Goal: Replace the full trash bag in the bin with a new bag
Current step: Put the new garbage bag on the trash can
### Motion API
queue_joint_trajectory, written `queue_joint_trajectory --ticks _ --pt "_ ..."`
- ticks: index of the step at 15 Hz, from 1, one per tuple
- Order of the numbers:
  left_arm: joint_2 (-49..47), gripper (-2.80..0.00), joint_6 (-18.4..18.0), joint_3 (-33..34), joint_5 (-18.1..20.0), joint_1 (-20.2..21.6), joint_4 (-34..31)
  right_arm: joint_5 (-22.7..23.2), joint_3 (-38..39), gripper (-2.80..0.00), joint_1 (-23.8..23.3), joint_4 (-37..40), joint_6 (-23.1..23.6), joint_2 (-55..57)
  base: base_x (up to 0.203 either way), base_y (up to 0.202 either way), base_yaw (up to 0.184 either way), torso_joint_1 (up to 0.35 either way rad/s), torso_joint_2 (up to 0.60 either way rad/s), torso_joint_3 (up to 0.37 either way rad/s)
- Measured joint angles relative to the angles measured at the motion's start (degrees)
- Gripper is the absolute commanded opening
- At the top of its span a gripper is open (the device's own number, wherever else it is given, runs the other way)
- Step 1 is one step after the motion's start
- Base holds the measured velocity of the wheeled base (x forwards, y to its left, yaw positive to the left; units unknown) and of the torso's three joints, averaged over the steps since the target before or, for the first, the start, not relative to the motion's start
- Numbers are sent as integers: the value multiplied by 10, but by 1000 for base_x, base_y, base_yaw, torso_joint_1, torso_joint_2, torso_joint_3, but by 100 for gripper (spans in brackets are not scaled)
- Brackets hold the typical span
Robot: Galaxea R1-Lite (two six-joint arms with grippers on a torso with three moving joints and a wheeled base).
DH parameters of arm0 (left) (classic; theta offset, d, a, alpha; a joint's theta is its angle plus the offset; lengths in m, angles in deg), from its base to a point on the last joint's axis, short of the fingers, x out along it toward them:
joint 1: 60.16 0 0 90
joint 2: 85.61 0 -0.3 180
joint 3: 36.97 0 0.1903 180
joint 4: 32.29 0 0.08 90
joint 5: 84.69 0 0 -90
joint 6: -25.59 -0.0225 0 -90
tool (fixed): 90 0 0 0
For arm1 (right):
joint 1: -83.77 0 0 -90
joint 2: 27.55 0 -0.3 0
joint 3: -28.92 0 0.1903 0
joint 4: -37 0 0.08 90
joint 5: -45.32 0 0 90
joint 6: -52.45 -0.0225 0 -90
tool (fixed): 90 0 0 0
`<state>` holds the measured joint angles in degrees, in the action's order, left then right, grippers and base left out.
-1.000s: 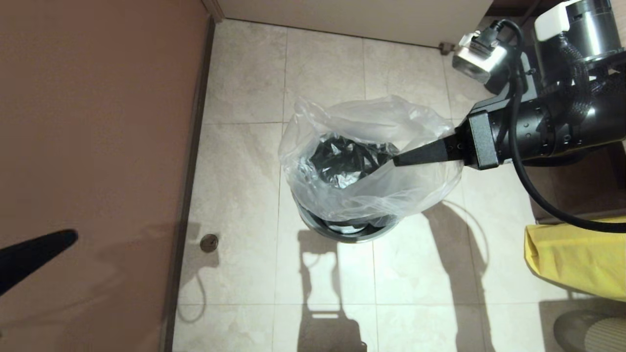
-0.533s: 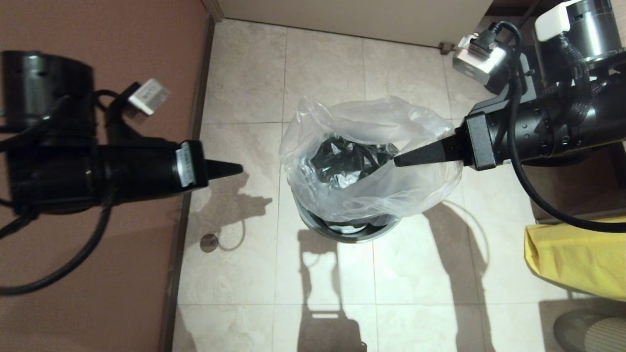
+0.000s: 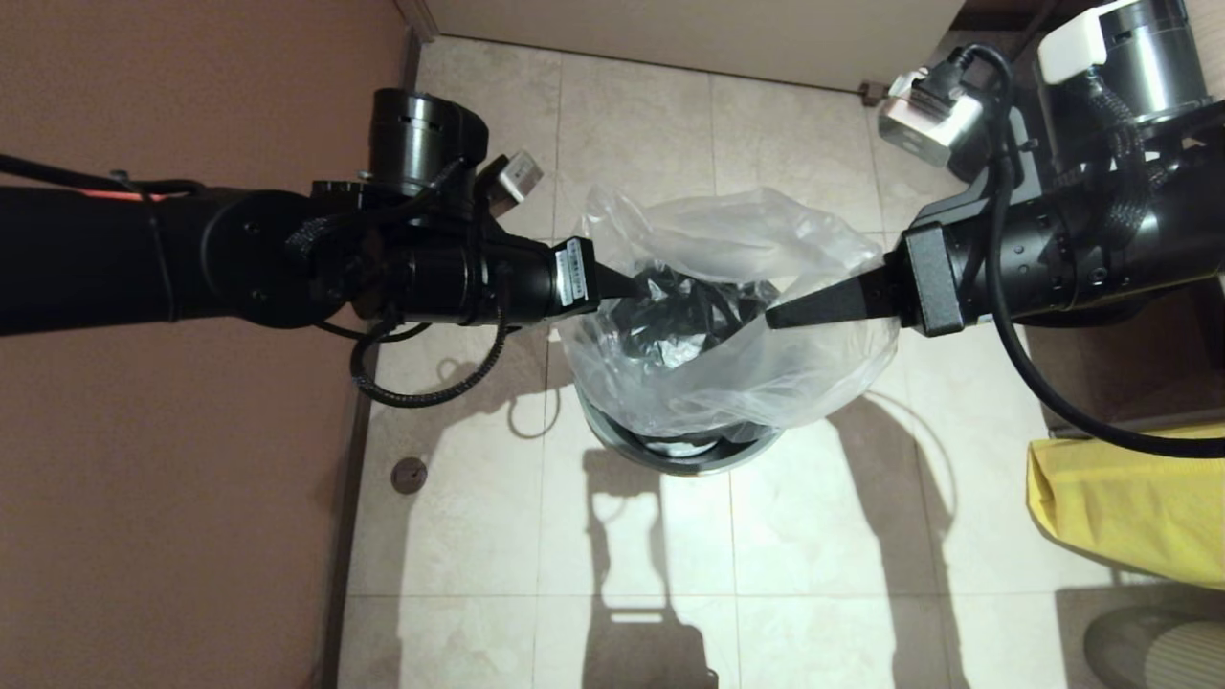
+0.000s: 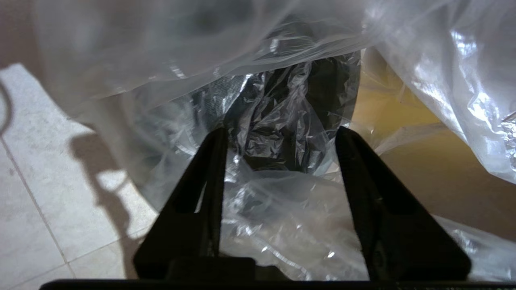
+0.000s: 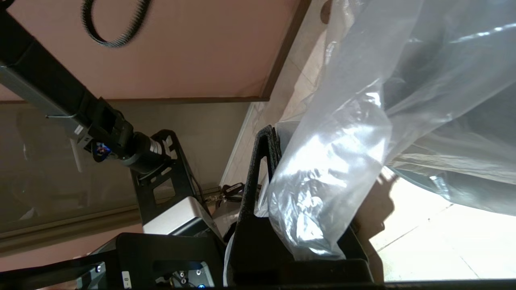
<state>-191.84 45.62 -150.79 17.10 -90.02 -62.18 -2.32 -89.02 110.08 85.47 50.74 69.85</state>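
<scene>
Seen from above: round dark grey bin [image 3: 681, 452] standing on a pale tiled floor [image 3: 478, 536], near a brown wall [image 3: 172, 459]. Draped loosely over its mouth and billowing above the rim, a thin clear crinkly bag [image 3: 737, 383], wider than the bin, open at the top with dark crumpled folds showing inside.

Reaching in from the left side, left gripper [image 3: 627, 287] level with the bag's upper edge, tip at the bag's left side. From the wrist camera, left gripper [image 4: 278, 137] spread apart, with crumpled clear plastic between and beyond the two black fingers [image 4: 209, 169]; not clear whether any plastic is touched.

Reaching in from the right side, right gripper [image 3: 780, 314] pressed together, pinching the right side of the bag's upper edge. From its wrist camera, right gripper [image 5: 268, 139] with a fold of clear plastic hanging down across it.

Lying on the floor at the far right, a yellow bag [image 3: 1129, 507], well apart from the bin.
</scene>
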Motion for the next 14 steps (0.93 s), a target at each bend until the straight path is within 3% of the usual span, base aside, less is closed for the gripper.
queue_joint_trajectory --ticks 1,4,10,14 --pt "-12 0 -20 -7 -21 -7 2 0 0 -280 2 0 0 2 0 0 0 0 0 0" --pt "-41 0 -115 -16 -130 -20 7 0 0 -280 7 0 0 6 0 0 0 0 0 0" --pt "-31 0 -175 -37 -210 -48 13 1 1 -280 11 -6 -3 12 0 0 0 0 0 0" --pt "-35 0 -207 -35 -233 -51 36 1 1 -280 16 -7 -3 13 0 0 0 0 0 0"
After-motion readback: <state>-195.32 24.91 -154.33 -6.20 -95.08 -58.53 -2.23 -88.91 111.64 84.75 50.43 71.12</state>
